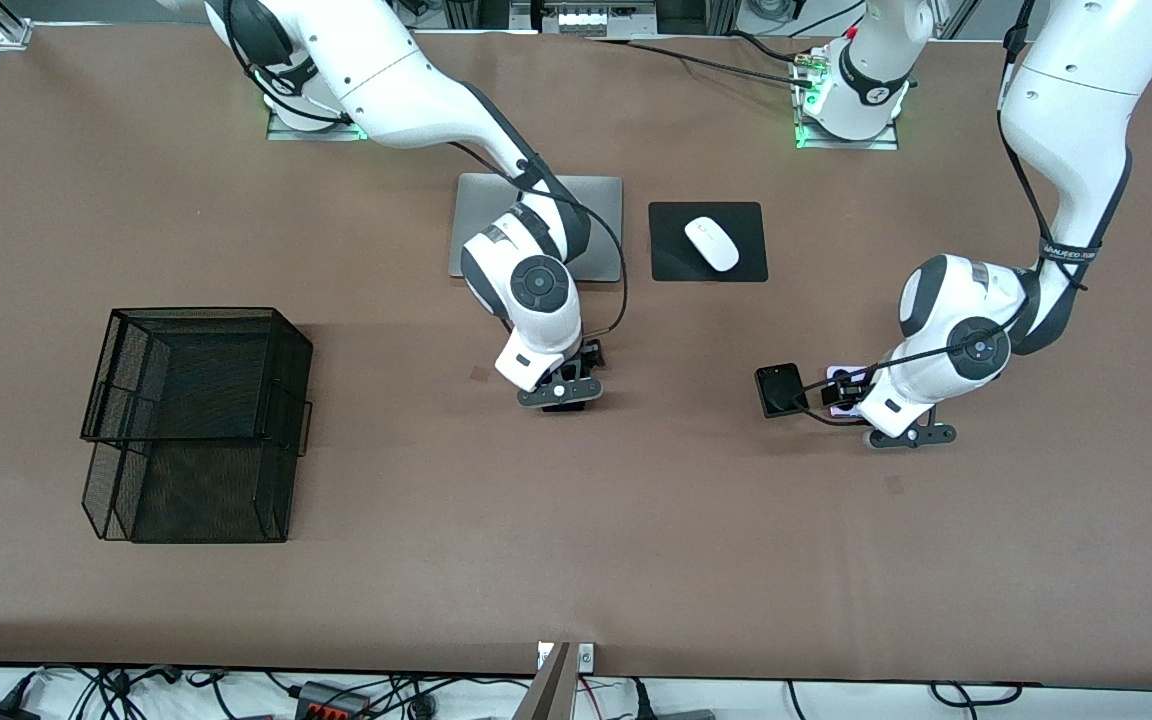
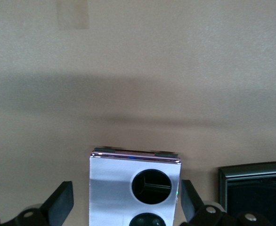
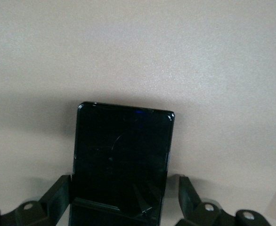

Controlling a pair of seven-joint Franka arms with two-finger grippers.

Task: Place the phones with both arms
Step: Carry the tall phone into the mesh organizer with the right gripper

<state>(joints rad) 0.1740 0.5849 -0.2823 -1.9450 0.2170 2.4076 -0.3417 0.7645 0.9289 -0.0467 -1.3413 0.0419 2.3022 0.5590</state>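
Note:
The lilac-white phone [image 2: 114, 188] with two black circles lies flat on the table between my left gripper's [image 2: 125, 202] open fingers [image 2: 60, 205], with a gap on one side. In the front view only its edge [image 1: 844, 371] shows under my left gripper [image 1: 841, 390]. The small black flip phone [image 1: 779, 389] lies right beside it, toward the right arm's end, and also shows in the left wrist view [image 2: 253, 188]. The long slim black slab [image 3: 121, 155] lies on the table between my right gripper's [image 3: 125, 197] open fingers. My right gripper [image 1: 561, 388] hides it in the front view.
A black wire-mesh basket [image 1: 196, 375] stands toward the right arm's end, with a second mesh tray [image 1: 186, 490] nearer the camera. A silver laptop [image 1: 598, 215] and a white mouse [image 1: 712, 243] on a black pad [image 1: 671, 262] lie near the bases.

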